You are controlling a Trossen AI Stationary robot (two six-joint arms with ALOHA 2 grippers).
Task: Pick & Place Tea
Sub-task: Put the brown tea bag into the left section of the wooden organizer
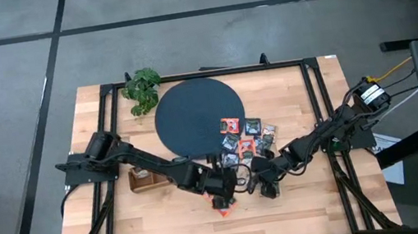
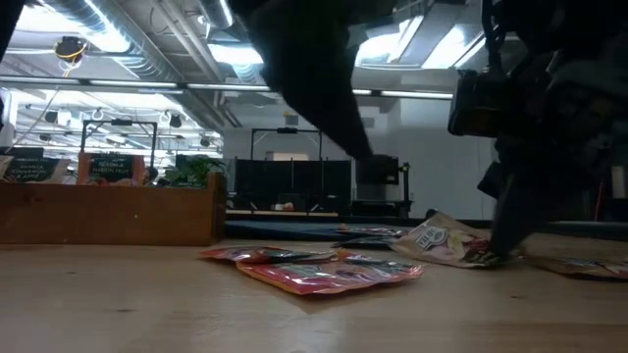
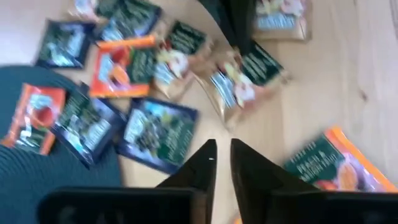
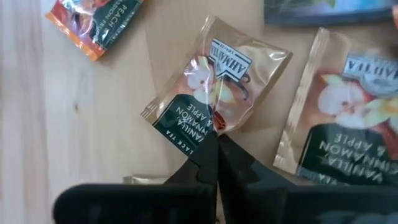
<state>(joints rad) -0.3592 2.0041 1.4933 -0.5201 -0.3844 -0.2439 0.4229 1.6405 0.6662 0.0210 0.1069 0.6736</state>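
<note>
Grasp step: your right tool (image 4: 214, 140), lower centre of frame, has pinched shut on a tea sachet (image 4: 208, 93); lift it next, while your left tool (image 3: 222, 155) hangs slightly open, empty.

glossy foil sachets (image 4: 208, 93), pale wood table (image 1: 305, 202)

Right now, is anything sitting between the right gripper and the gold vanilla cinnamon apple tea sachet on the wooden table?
Nothing visible. The right gripper is shut on the edge of the gold-and-green sachet, so contact is already made. A second matching sachet lies beside it on the light wooden table.
</note>
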